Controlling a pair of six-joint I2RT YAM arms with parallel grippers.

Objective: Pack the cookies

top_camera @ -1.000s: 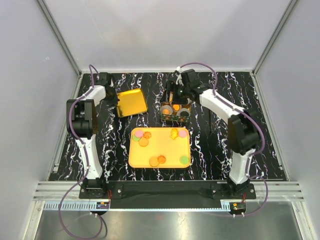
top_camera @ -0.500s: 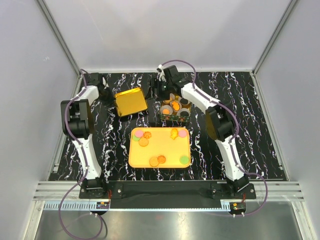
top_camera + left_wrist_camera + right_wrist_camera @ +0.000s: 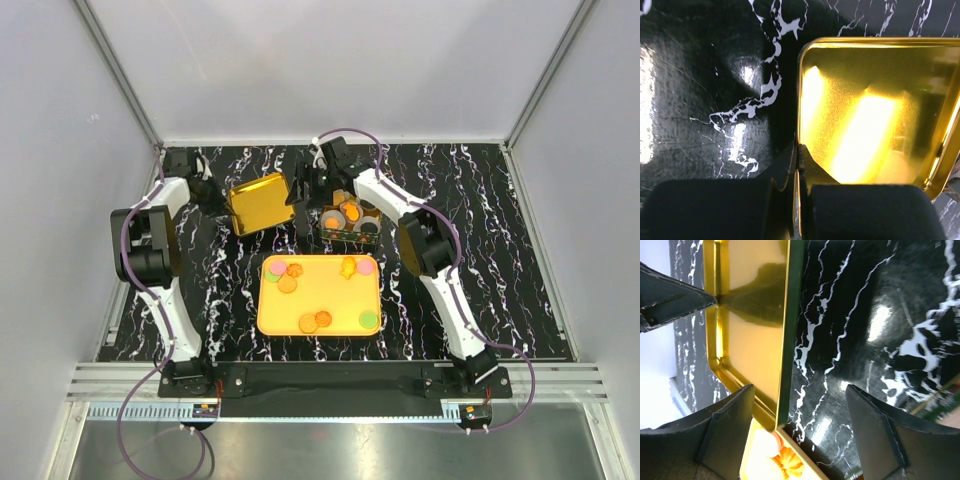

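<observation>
Several cookies (image 3: 316,321), mostly orange with pink and green ones, lie on the yellow tray (image 3: 330,290). More sit in the small patterned box (image 3: 346,236) behind it. A gold lid (image 3: 260,203) stands tilted left of the box. My left gripper (image 3: 222,200) is shut on its left rim, and the left wrist view shows the rim pinched at the left gripper (image 3: 799,150) with the lid (image 3: 875,110) beyond. My right gripper (image 3: 300,195) is open at the lid's right edge. In the right wrist view that edge (image 3: 785,340) runs between the right gripper's (image 3: 800,410) spread fingers, and an orange cookie (image 3: 790,464) shows below.
The black marbled table (image 3: 470,250) is walled by white panels on three sides. The box stands just right of my right gripper. The yellow tray lies in front of both the lid and the box.
My right arm has swung left from over the box to the lid's right edge, still open. The left arm shifted slightly and the lid tilted, still gripped.
</observation>
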